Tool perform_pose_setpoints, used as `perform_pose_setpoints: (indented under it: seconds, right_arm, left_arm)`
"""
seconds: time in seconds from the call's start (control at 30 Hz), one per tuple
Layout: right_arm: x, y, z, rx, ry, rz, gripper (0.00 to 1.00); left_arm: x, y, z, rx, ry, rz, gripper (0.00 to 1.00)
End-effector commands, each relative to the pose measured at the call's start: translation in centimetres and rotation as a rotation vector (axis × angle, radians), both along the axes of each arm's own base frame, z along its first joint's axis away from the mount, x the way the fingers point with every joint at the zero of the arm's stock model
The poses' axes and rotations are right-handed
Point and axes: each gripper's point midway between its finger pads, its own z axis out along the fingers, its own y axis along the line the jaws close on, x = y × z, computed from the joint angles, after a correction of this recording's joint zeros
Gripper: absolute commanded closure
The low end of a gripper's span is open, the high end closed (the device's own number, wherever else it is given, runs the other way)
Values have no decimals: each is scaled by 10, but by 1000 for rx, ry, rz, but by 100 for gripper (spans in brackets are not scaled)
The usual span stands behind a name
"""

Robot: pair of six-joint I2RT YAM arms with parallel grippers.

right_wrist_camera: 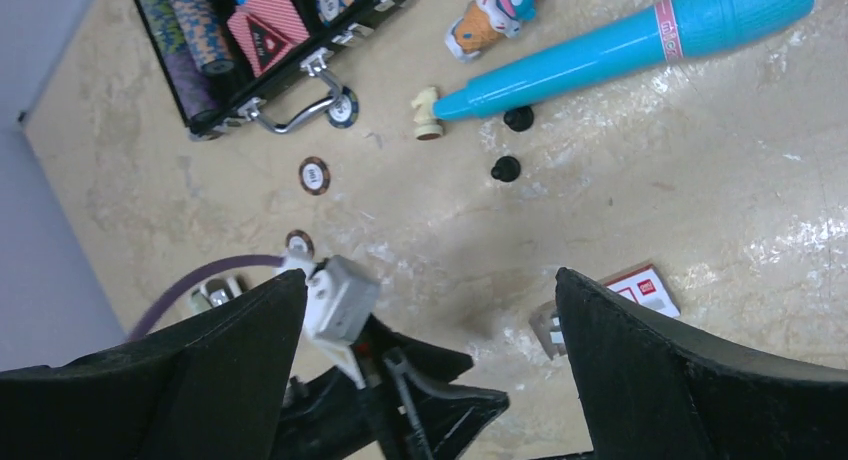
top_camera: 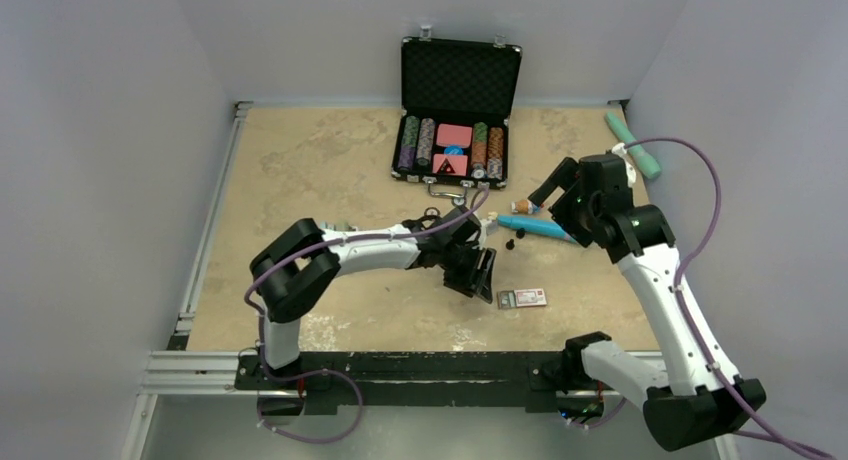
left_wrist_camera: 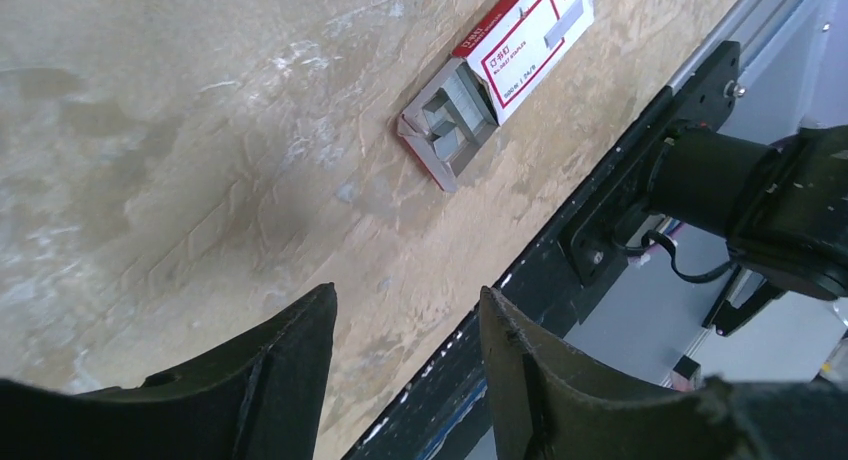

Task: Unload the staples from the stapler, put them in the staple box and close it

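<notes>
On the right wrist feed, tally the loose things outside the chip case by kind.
Poker chips: 3
Black game pieces: 2
White chess piece: 1
Teal toy bat: 1
Toy figure: 1
Staple box: 1
Total: 9
A half-hidden pale item at lower left is left out.

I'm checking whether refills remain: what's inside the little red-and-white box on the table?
The box is slid open. Grey staple strips show at its open end; whatever lies under the red-and-white sleeve is covered.
</notes>
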Motion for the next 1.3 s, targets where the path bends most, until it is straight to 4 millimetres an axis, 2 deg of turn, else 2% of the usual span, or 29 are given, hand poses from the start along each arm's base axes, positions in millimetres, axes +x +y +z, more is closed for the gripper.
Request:
perform_pose_setpoints:
  seconds: [0.0,0.1,0.23,0.53,0.67,0.83,1.27]
  right_arm:
    - [-10,1,29,13,-52,31,1]
    - [-18,1,47,24,-99,51,1]
    - [-30,4,58,45,-147,88,1]
    - [-50,8,60,63,-176,149,1]
    - [-55,7,50,46,-158,166,1]
    - [-59,8,47,37,-158,197,1]
    - [-56,6,34,-11,-127,228,1]
  left_arm:
    - [-2,-22,2,7,16,58,42]
    - [-4,-26,-3,-13,41,106,42]
    - [-2,-32,-6,-4,23,141,42]
    - [8,-47,-20,68,27,196,44]
    - [10,-52,-26,100,27,199,47]
    - [11,-55,-31,114,37,216,58]
    - [10,-55,-35,138,49,215,96]
